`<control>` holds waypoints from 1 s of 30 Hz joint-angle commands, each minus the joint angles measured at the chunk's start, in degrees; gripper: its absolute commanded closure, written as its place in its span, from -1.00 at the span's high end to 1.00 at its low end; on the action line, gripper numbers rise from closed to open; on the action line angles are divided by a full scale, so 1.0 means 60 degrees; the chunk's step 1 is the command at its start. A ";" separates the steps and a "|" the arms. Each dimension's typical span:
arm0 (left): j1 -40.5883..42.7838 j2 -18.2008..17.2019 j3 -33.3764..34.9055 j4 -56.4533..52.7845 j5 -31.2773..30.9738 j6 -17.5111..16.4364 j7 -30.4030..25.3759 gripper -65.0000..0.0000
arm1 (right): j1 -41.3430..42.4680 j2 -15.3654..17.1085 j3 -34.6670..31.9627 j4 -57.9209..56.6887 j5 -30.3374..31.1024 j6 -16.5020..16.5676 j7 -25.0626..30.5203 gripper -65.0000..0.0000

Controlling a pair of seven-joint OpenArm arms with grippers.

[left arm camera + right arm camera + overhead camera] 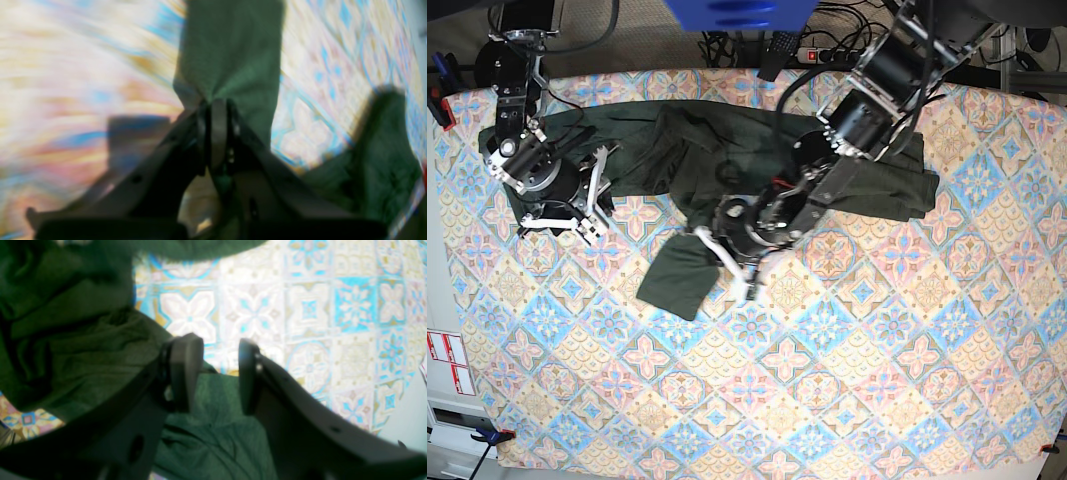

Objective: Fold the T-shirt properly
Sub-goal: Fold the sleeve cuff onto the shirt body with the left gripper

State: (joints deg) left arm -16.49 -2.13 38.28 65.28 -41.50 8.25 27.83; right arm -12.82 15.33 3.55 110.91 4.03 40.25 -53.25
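Found the dark green long-sleeved T-shirt rumpled on the tile-patterned surface, spread across the upper half of the base view. Saw one broad part under the left arm, another on the other side under the right arm, and a narrow length running between them towards the lower part of the view.

Marked the left gripper as closed on the T-shirt, with fabric pinched right at the fingertips. In the left wrist view, saw a flat strip of cloth running up and away from the tips, more cloth passing below and beside the jaws, and a bunched part off to the right. Placed the grip near the inner end of the flat strip in the base view, with its far end lying flat on the tiles.

Marked the right gripper as standing part open, holding nothing. Saw T-shirt fabric below and behind the jaws in the right wrist view, with the fabric edge crossing the gap and bare tiles past the tips. Could not tell whether either fingertip touched fabric there.
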 commanded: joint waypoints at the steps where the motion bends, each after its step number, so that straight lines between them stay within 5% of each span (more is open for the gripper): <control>1: 0.0031 -0.0180 -0.0102 0.0703 0.0007 0.0068 -0.0163 -1.00 | 0.0093 0.0104 0.0060 0.0174 0.0082 -0.0042 0.0150 -0.35; 13: 0.2829 -0.2495 -0.0908 0.5450 0.0066 0.1079 -0.0163 -1.00 | 0.0107 0.0089 0.0045 0.0174 0.0082 -0.0042 0.0150 -0.35; 17: 0.4060 -0.2934 -0.1465 0.6798 0.0931 0.1094 -0.0163 -1.00 | 0.0093 0.0089 0.0045 0.0159 0.0082 -0.0042 0.0150 -0.35; 30: 0.6990 -0.3037 -0.3091 0.8029 0.3480 0.1094 -0.0075 -1.00 | 0.0078 0.0089 -0.0013 0.0159 0.0082 -0.0042 0.0150 -0.35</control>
State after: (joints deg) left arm 25.50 -20.18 19.90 112.49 -20.93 14.94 28.67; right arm -12.86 15.22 3.22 110.89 3.95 40.25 -53.21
